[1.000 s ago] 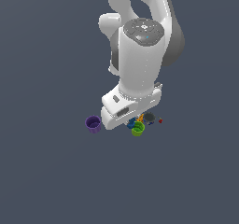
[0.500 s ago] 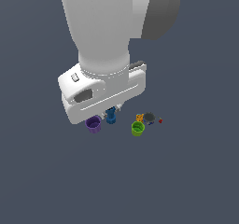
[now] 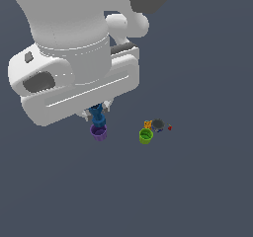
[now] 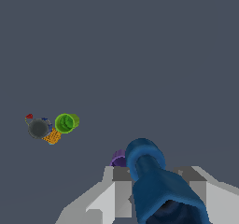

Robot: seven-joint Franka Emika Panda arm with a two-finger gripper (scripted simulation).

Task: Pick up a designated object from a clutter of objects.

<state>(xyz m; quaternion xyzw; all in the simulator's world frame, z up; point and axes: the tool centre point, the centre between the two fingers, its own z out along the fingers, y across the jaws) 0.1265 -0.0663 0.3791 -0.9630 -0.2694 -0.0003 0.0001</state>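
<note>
The small dark-blue bottle (image 3: 97, 115) hangs neck down between my gripper's (image 3: 97, 113) fingers, lifted above the floor. In the wrist view the bottle (image 4: 154, 181) fills the space between the grey fingers (image 4: 114, 190). The gripper is shut on it. The rest of the clutter lies apart toward the exterior view's right: a bright green cup (image 3: 146, 136), an orange piece (image 3: 147, 124), a grey round piece (image 3: 157, 125) and a tiny red piece (image 3: 170, 127). They also show in the wrist view, with the green cup (image 4: 66, 123) nearest.
A purple cup (image 3: 99, 132) stands right below the held bottle; in the wrist view only its rim (image 4: 118, 158) shows behind the bottle. The arm's large white body (image 3: 74, 58) covers the exterior view's upper left.
The arm has risen toward the camera and moved to the exterior view's left, carrying the blue bottle away from the clutter to above the purple cup.
</note>
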